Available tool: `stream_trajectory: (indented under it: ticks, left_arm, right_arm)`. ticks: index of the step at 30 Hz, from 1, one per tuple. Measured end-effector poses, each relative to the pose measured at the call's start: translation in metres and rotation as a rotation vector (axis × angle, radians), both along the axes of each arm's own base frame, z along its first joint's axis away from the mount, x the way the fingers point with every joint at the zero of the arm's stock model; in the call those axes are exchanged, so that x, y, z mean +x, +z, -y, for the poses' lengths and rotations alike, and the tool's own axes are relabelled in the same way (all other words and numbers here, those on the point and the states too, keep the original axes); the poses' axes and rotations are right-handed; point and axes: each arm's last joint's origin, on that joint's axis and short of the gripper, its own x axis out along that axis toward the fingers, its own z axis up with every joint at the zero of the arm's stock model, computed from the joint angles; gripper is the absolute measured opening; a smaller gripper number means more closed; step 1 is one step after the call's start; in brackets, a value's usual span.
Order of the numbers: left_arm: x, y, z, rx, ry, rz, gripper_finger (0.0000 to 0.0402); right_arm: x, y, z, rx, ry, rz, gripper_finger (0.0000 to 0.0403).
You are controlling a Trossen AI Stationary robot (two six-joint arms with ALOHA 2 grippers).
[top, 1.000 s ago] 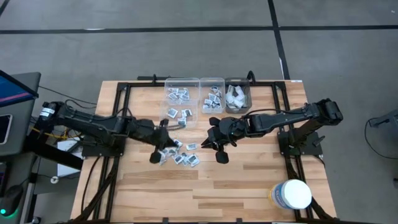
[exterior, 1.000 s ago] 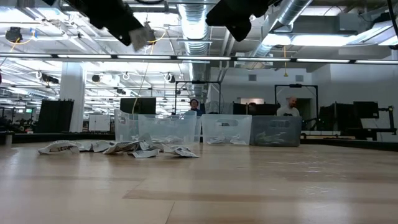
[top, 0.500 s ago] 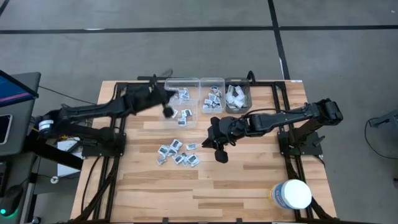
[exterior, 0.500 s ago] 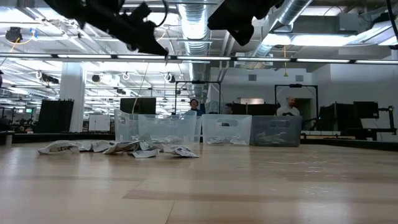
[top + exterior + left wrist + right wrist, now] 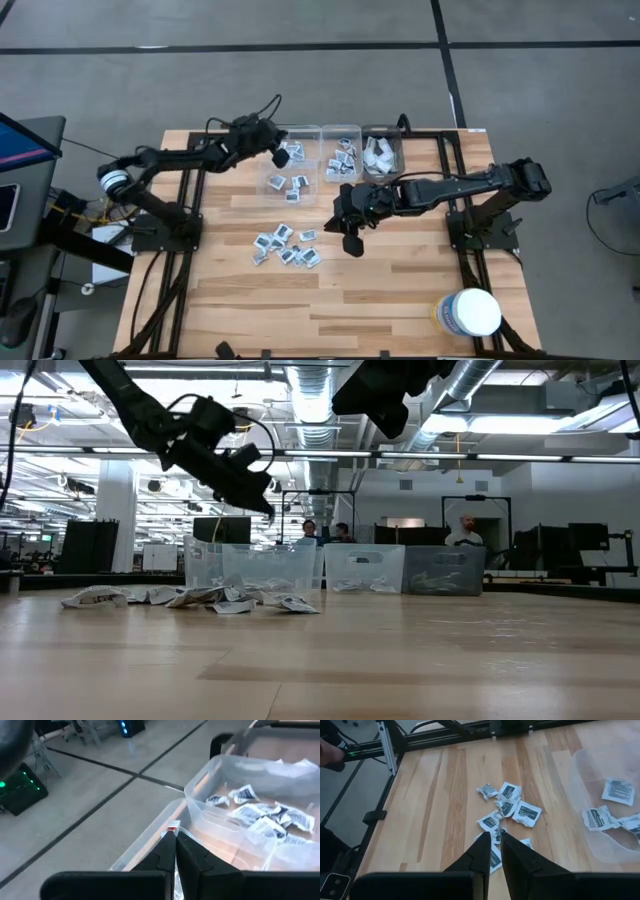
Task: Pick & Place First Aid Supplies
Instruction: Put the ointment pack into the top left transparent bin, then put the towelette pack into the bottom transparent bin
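I note my left gripper (image 5: 281,155) clamped on a packet (image 5: 173,826) above the left bin (image 5: 293,133), release due straight below, while my right gripper (image 5: 352,240), fingers together, hovers at three o'clock of the pile (image 5: 285,245).

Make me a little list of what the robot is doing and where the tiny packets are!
left tool: shut on a packet, above the left bin
right tool: shut, above the table, beside the loose pile
bins: three clear ones, all holding packets
white tub: near right corner
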Motion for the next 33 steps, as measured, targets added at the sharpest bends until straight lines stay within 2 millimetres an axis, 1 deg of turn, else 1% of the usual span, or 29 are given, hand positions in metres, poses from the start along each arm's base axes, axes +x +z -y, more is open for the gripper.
stream_trajectory:
  ticks: [3,8,10,14,18,23,28,31,33]
  left_arm:
    - [0.003,-0.005,-0.002,-0.007,0.000,-0.008,0.0015]
    - [0.003,-0.005,-0.002,-0.006,0.000,-0.005,0.0019]
    - [0.002,-0.002,-0.001,-0.022,-0.003,0.023,0.0019]
    - [-0.001,0.007,0.004,-0.071,-0.064,0.101,0.0023]
    - [-0.004,0.015,0.007,-0.057,-0.069,0.124,0.0043]
    - [-0.008,0.018,0.008,-0.060,-0.052,0.116,0.0076]
    - [-0.013,0.020,0.011,-0.091,-0.015,0.109,0.0098]
    - [-0.019,0.025,0.019,-0.159,-0.018,0.134,0.0103]
    - [-0.022,0.028,0.028,-0.190,-0.062,0.128,0.0103]
  right_arm:
    - [0.000,0.000,0.000,-0.013,-0.019,0.001,0.0037]
    - [0.000,0.000,0.003,-0.040,-0.062,0.004,0.0037]
    - [0.001,0.000,0.006,-0.044,-0.073,0.004,0.0037]
    - [0.001,0.000,0.013,-0.057,-0.086,0.006,0.0037]
    - [0.002,0.000,0.020,-0.060,-0.107,0.005,0.0037]
    - [0.002,0.000,0.025,-0.066,-0.116,0.005,0.0037]
    - [0.003,0.001,0.031,-0.141,-0.085,0.021,0.0037]
    - [0.010,-0.001,0.038,-0.157,-0.093,0.057,0.0037]
    - [0.015,-0.006,0.042,-0.159,-0.104,0.070,0.0037]
